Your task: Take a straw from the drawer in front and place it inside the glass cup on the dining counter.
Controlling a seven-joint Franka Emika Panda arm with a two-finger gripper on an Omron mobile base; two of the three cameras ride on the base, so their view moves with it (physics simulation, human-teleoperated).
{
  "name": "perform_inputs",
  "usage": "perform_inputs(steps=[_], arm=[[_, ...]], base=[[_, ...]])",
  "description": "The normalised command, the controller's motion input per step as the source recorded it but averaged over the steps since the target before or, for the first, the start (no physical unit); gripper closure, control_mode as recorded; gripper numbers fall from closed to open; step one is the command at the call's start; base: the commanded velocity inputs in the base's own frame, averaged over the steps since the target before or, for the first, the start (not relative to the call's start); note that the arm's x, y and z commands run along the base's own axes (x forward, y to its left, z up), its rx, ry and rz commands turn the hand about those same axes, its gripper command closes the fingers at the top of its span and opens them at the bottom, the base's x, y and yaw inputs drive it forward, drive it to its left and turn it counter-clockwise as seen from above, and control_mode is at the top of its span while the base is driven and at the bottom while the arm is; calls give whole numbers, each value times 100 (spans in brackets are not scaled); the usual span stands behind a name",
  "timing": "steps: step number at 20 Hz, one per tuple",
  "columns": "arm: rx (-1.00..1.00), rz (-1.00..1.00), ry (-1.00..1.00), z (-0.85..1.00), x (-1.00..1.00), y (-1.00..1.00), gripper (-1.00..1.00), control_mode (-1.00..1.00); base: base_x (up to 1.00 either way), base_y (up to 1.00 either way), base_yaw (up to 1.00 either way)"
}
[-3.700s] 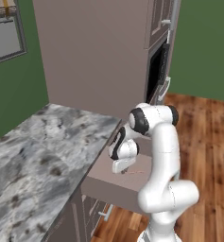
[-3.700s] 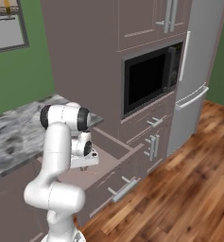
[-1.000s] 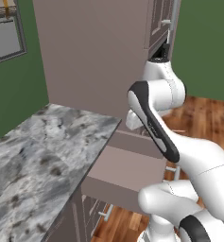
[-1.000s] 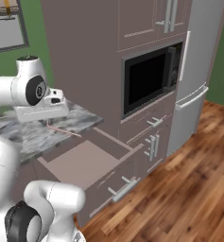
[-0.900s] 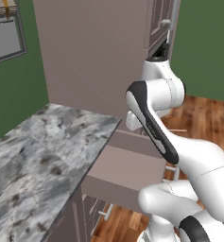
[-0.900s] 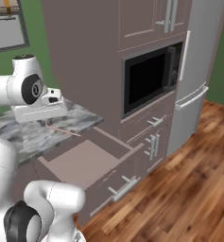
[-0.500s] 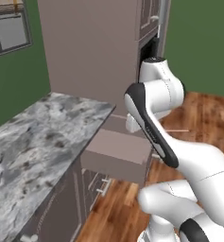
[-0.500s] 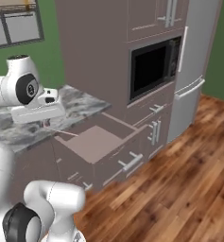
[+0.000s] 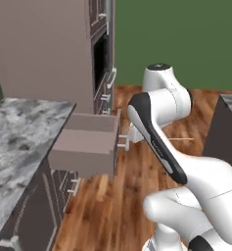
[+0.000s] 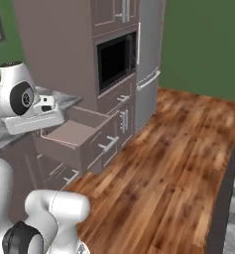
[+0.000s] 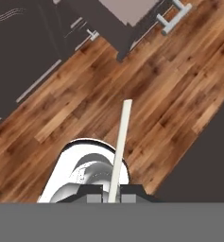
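You have a green-walled kitchen with a plank wood floor (image 10: 163, 163) running through it. Against that floor stands one tall taupe cabinet wall (image 10: 59, 44) holding one black oven (image 10: 114, 62), and just beyond the oven is one grey fridge (image 10: 148, 54).

Next to the cabinet wall, on the side away from the fridge, you see one marbled grey-and-white table (image 9: 14, 142). Across the floor from it, at the picture's right edge, there is a dark side and a strip of marbled top of one more table (image 9: 225, 127).

One drawer (image 9: 88, 142) is pulled out from under the first table's end, beside the oven column; its inside looks plain taupe, and one silver bar handle (image 10: 108, 144) crosses its front. Below the drawer you can count at least two closed fronts with similar handles.

One straw (image 11: 120, 147) is in the gripper (image 11: 112, 198), well clear of the drawer and above the floor. In the hand view it rises straight up from between the two tips, and you can see a gap between the tips with the straw in it. In the left base view a thin pale line (image 9: 178, 139) shows over the floor beside the arm's elbow; it is too fine to call with certainty.
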Motion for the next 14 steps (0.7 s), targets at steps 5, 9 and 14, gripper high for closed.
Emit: perform_inputs(steps=[5, 9, 14], arm=[[0, 0, 0, 0, 0, 0, 100, 100], [0, 0, 0, 0, 0, 0, 100, 100], [0, 0, 0, 0, 0, 0, 100, 100]], base=[[-32, -20, -73], [-36, -25, -72], [-39, -26, -68]])
